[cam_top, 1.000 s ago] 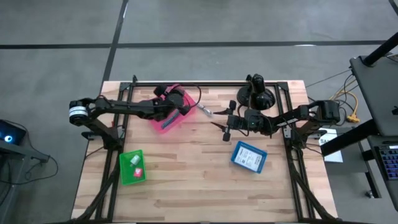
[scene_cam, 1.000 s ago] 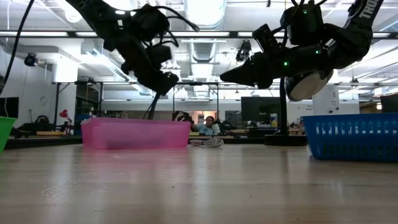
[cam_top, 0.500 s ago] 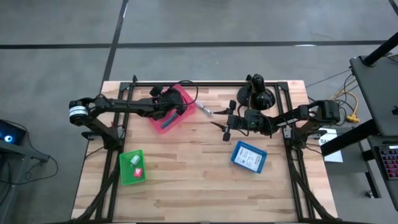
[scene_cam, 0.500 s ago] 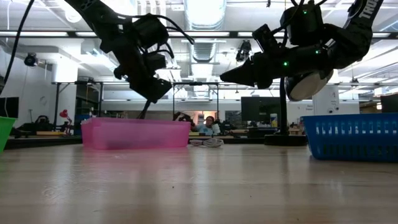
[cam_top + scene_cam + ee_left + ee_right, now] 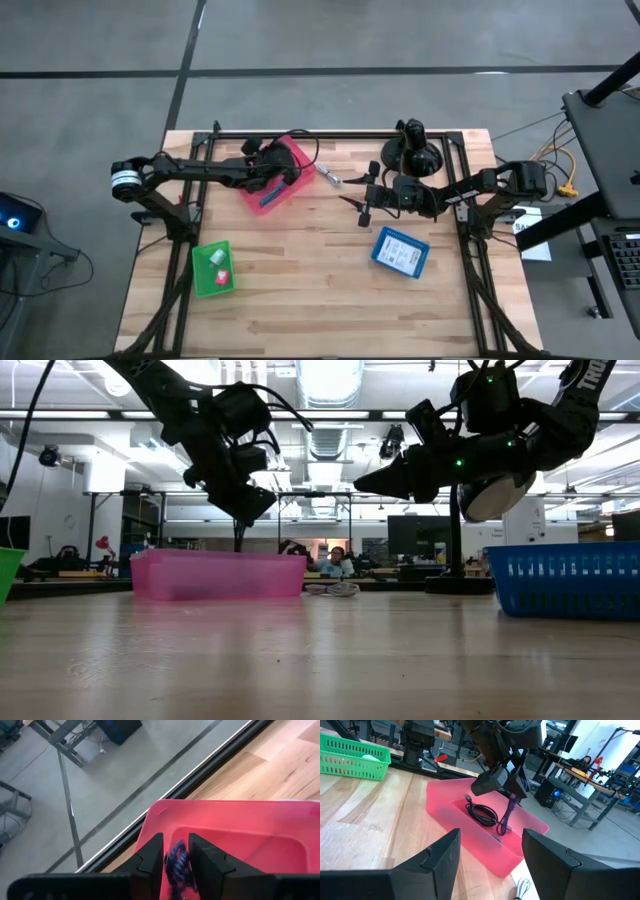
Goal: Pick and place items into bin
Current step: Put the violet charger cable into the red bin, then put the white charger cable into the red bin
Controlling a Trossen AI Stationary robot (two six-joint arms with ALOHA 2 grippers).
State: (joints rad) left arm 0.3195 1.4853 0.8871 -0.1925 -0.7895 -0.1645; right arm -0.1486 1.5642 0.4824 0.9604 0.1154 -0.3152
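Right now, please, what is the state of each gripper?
Left gripper: over the pink plastic bin, a thin purple cable between its fingers.
Right gripper: open, empty.

The left claw (image 5: pixel 176 862) points down over a pink bin (image 5: pixel 235 827), its two dark fingers (image 5: pixel 150 857) standing a little apart. A blurred purple-blue cable (image 5: pixel 176 865) shows in the narrow gap between them; whether the fingers touch it cannot be told. Below the cable lies the bin's pink floor, and the bin's far rim curves just past the fingertips. The bin sits on the light wooden table (image 5: pixel 285 765), close to its black edge rail (image 5: pixel 200 767). Beyond the rail lies a grey floor (image 5: pixel 115 775) crossed by dark lines, with a dark metal stand leg (image 5: pixel 15 805) and a dark box-like thing (image 5: pixel 119 729) on it.
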